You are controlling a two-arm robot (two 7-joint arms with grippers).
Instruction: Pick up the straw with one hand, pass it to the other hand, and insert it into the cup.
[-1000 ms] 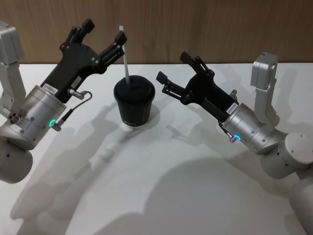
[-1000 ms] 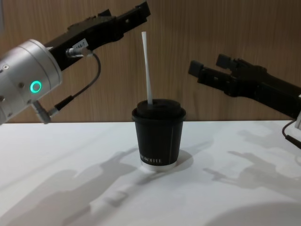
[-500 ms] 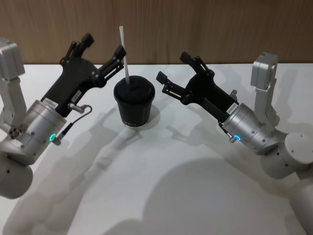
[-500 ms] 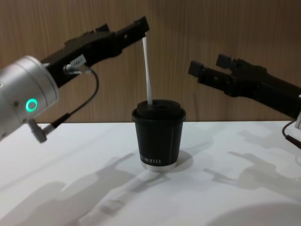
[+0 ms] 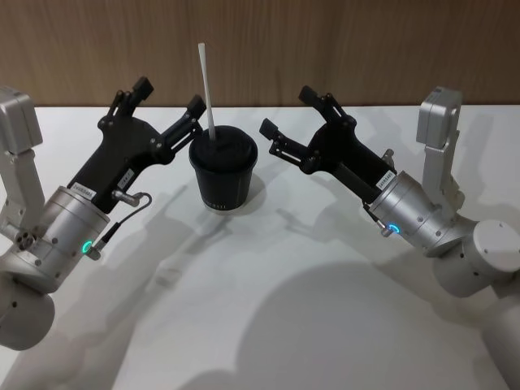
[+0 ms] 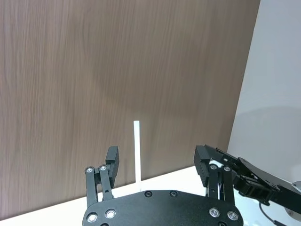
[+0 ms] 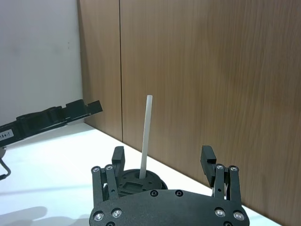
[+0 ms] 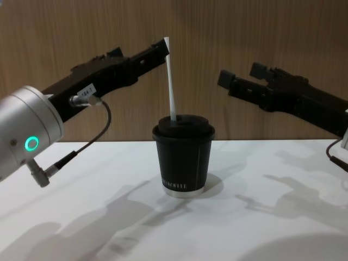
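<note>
The black cup (image 5: 223, 172) with its domed lid stands on the white table, a little left of centre. The white straw (image 5: 207, 91) sticks up out of the lid, leaning slightly, with nothing holding it. My left gripper (image 5: 169, 96) hovers just left of the cup, open, its nearer fingertip close to the straw without touching. In the chest view the left gripper (image 8: 138, 54) sits level with the top of the straw (image 8: 171, 81). My right gripper (image 5: 288, 111) is open, to the right of the cup and apart from it. The cup lid (image 7: 138, 179) and straw (image 7: 146, 136) lie beyond the right gripper's fingers.
A wood-panelled wall (image 5: 341, 41) runs along the table's far edge, close behind the cup. The white tabletop (image 5: 268, 292) stretches bare toward the robot's body. Both silver forearms with green rings flank the cup on either side.
My left gripper has moved down, level with the top of the straw. The straw stays standing in the cup. The right arm has not moved.
</note>
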